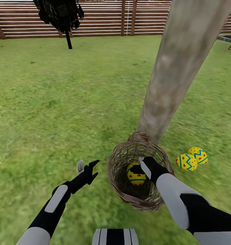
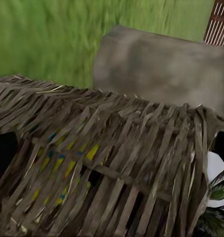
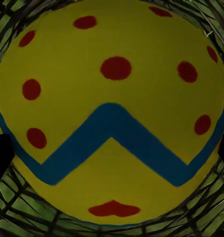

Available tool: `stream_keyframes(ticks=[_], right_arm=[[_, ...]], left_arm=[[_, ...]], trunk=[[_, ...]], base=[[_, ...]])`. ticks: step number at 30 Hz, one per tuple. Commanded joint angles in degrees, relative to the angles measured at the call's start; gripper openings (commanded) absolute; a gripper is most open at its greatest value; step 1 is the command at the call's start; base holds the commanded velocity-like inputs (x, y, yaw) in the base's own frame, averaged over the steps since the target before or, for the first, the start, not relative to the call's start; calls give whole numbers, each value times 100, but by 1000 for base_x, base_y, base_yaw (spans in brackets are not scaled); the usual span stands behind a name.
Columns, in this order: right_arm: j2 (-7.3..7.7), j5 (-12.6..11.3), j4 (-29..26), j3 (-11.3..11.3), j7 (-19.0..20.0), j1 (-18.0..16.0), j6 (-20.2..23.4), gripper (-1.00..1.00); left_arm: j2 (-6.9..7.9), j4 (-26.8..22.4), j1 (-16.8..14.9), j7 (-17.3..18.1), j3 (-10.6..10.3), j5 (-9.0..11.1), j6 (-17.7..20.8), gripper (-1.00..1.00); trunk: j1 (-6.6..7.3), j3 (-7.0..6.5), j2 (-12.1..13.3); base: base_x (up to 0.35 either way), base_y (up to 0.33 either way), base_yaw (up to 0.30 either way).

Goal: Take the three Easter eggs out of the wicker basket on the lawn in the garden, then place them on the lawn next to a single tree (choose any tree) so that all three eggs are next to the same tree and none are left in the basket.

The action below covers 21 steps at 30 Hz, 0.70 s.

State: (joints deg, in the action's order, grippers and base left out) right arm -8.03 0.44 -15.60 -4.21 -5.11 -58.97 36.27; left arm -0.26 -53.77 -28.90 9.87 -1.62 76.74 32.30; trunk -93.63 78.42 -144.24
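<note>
While two Easter eggs (image 1: 191, 159) already lie on the lawn (image 1: 61, 102) just beside the tree (image 1: 176, 75), touching each other, the third egg (image 1: 136, 176) sits at the bottom of the wicker basket (image 1: 122, 160), which itself rests against the foot of that tree. The right gripper (image 1: 141, 167) is down inside the basket, right over this egg; its wrist camera shows the egg (image 3: 112, 113) very close, with a dark fingertip (image 3: 0, 153) at either flank, so the jaws look spread around it, though whether they press on it I cannot tell. The left gripper (image 1: 87, 167) hovers released on the basket's far side from the tree, near the weave (image 2: 112, 163). To do this well, centre the fingers on the egg's widest girth, close gently, lift straight up clear of the rim, then set it beside the other two.
</note>
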Motion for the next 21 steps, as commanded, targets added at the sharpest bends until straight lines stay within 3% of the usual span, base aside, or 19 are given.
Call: stream_keyframes(ticks=[1,6,13,17,21], right_arm=[[-7,0,-6,-44,-23,0,30,-100],[19,19,-19,-44,-14,0,38,-100],[201,22,-129,-51,190,0,319,-100],[353,27,-203,-56,781,0,378,-100],[458,12,-206,-61,848,0,388,-100]], left_arm=[[0,-5,-2,7,9,16,21,100],[7,-5,-2,-2,266,16,30,100],[1,6,-2,-2,276,16,30,100],[1,7,-2,-2,276,16,30,100],[3,4,-2,-2,276,16,30,100]], trunk=[[4,-19,0],[17,-130,7],[35,-285,16],[45,-373,22],[56,-462,27]], base=[[-28,0,0],[-4,0,0],[0,0,0],[0,0,0],[0,0,0]])
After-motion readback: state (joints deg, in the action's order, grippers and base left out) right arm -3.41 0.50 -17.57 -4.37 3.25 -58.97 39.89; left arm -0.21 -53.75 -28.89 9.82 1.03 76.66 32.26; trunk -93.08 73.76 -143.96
